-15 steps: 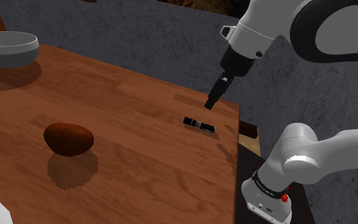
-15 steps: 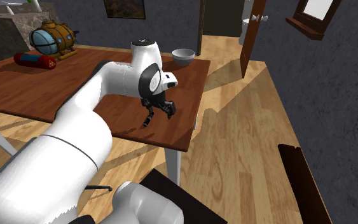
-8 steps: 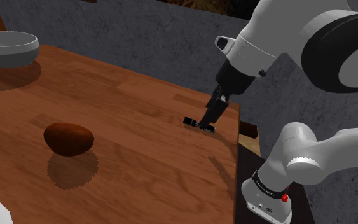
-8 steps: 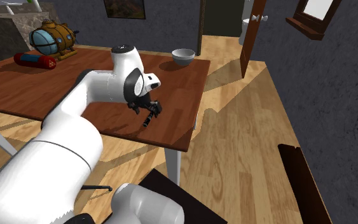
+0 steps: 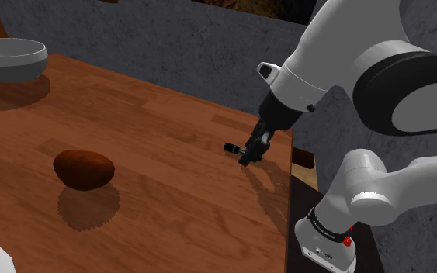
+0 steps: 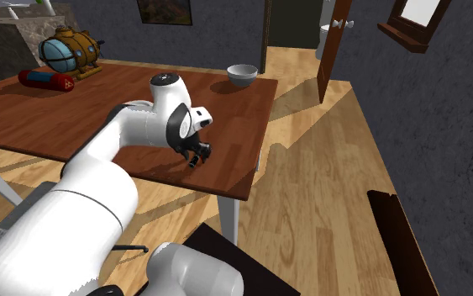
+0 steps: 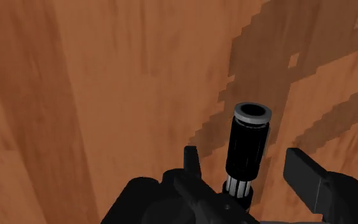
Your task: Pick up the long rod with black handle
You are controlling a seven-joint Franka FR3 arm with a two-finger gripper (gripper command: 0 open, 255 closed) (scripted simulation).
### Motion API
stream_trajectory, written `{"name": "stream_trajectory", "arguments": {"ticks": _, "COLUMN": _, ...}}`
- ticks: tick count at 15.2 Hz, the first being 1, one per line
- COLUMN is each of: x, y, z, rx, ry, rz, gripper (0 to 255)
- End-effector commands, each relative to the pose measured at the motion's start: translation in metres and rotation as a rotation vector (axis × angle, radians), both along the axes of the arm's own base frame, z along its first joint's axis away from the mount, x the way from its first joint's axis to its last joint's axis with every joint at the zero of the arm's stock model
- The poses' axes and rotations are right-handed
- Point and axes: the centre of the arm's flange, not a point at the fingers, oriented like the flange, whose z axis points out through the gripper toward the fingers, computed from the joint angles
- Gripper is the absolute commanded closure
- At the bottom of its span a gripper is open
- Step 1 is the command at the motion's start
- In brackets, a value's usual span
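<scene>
Shoulder view first. Can see the black gripper (image 5: pixel 247 155) right down at the wooden table (image 5: pixel 147 132), close to the edge by the stand. Can just make out one black end of the rod (image 5: pixel 229 146) poking out past the gripper toward that view's left, with the rest tucked behind the hand. Looks to be lying flat, long axis running sideways through the gripper rather than up into it.

Second exterior view next. Same story from behind the arm: gripper (image 6: pixel 194 160) low on the table (image 6: pixel 75 109) near its front edge. Too cramped down there to separate rod from hand, so nothing to add on contact.

Wrist view is the useful one. Shows the rod (image 7: pixel 248 143) sitting in the gap between the two fingers (image 7: pixel 193 167), black handle with a silvery ring at the far end, pointing straight away from the palm. Spread wide, not gripping anything yet: bare wood visible on both sides of the handle. Sits a touch nearer one finger than the other.

Pretty sure the closing line crosses the long axis squarely, so should only need a squeeze. Might get nudged or roll a bit first, being round and off-centre.
</scene>
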Motion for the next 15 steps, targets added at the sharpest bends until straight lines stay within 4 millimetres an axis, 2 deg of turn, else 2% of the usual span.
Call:
{"name": "stream_trajectory", "arguments": {"ticks": 1, "x": 0.000, "y": 0.000, "z": -0.001, "rx": 0.000, "ry": -0.001, "rz": 0.000, "gripper": 255}}
{"name": "stream_trajectory", "arguments": {"ticks": 9, "x": 0.000, "y": 0.000, "z": 0.000, "rx": 0.000, "ry": -0.001, "rz": 0.000, "gripper": 255}}
{"name": "stream_trajectory", "arguments": {"ticks": 15, "x": 0.000, "y": 0.000, "z": 0.031, "rx": 0.000, "ry": -0.001, "rz": 0.000, "gripper": 255}}
